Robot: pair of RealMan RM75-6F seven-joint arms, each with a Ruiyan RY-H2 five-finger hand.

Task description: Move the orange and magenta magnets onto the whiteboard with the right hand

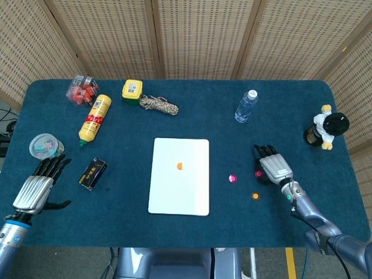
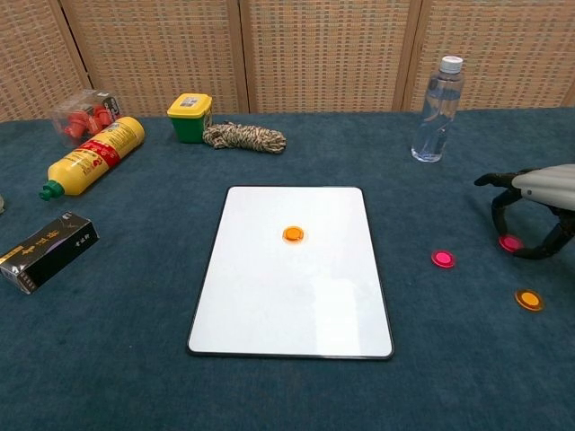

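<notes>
The whiteboard (image 1: 174,195) (image 2: 287,305) lies flat mid-table with one orange magnet (image 1: 180,166) (image 2: 293,234) on it. A magenta magnet (image 1: 232,178) (image 2: 442,259) lies on the cloth right of the board. A second orange magnet (image 1: 254,196) (image 2: 529,299) lies nearer the front. My right hand (image 1: 273,165) (image 2: 535,202) arches over another magenta magnet (image 1: 258,173) (image 2: 510,242), which sits between its fingertips and thumb. Whether they touch it is unclear. My left hand (image 1: 38,186) rests at the front left, fingers stretched out, holding nothing.
A water bottle (image 1: 246,106) (image 2: 436,112) stands behind the right hand, with a panda toy (image 1: 326,128) at the far right. A yellow bottle (image 1: 95,119), black box (image 1: 93,173), rope (image 1: 158,105), yellow-green tin (image 1: 132,92) and round tub (image 1: 45,145) sit on the left.
</notes>
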